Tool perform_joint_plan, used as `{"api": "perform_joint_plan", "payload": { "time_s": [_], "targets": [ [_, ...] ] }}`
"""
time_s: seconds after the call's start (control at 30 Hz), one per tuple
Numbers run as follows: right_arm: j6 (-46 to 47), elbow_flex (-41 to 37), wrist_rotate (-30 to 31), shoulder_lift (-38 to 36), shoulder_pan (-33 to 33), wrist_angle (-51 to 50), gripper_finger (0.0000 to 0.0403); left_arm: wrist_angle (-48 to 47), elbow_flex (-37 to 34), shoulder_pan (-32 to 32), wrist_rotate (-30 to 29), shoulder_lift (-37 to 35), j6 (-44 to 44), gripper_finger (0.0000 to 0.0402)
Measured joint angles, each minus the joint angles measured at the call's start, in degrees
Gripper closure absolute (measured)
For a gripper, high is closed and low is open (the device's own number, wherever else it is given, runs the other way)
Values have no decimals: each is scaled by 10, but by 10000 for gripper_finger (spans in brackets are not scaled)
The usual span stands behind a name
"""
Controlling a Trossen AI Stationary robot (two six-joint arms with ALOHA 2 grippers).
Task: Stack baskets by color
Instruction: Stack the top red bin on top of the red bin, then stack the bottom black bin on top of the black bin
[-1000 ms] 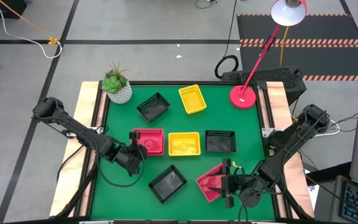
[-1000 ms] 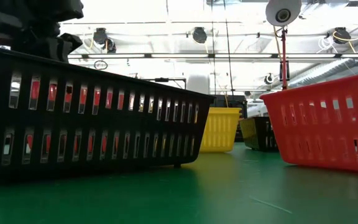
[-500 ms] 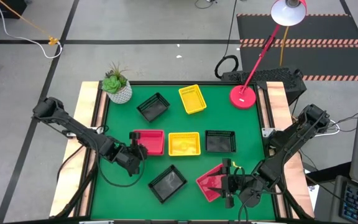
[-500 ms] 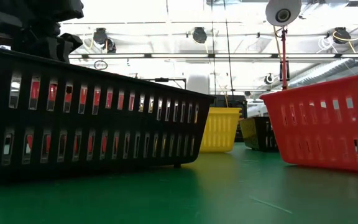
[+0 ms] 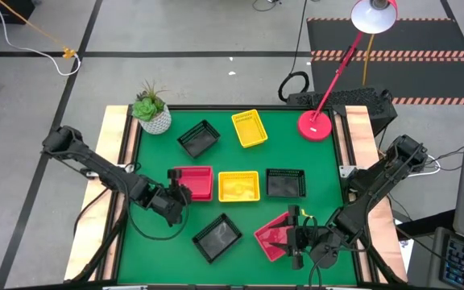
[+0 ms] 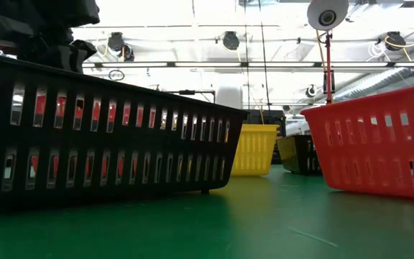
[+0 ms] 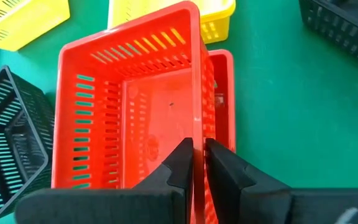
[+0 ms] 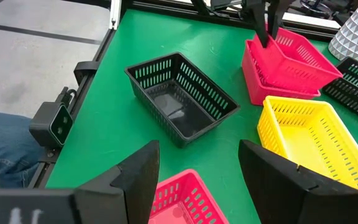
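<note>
You had the worktop [image 5: 329, 173] covered in green matting, edged with pale wooden side rails. A potted plant in a white patterned pot [image 5: 153, 113] stood at one far corner; a red desk lamp [image 5: 316, 124] with a round base stood at the other, its shade reaching out over the floor. The floor [image 5: 216, 80] was grey concrete, marked with dark tape lines. A black mat with striped hazard edging [image 5: 401, 48] lay beyond the lamp. A yellow cable [image 5: 35, 28] crossed the floor. Overhead, the low view showed bright ceiling lights and exposed ductwork [image 6: 379, 79].
</note>
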Motion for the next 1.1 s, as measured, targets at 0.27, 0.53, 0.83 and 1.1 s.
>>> {"api": "perform_joint_plan", "payload": {
  "time_s": [0.27, 0.53, 0.83, 1.1],
  "targets": [
    [1, 0, 0, 0, 0, 0, 188, 0, 0, 11, 6, 0, 8, 356],
    [1, 0, -1, 0, 0, 0, 188, 0, 0, 11, 5, 0, 3, 285],
    [-1, -30, -1, 0, 0, 30, 188, 2, 0, 11, 31, 0, -32, 218],
    [-7, -35, -16, 0, -11, 63, 188, 11, 2, 14, 30, -11, -38, 205]
  ]
}}
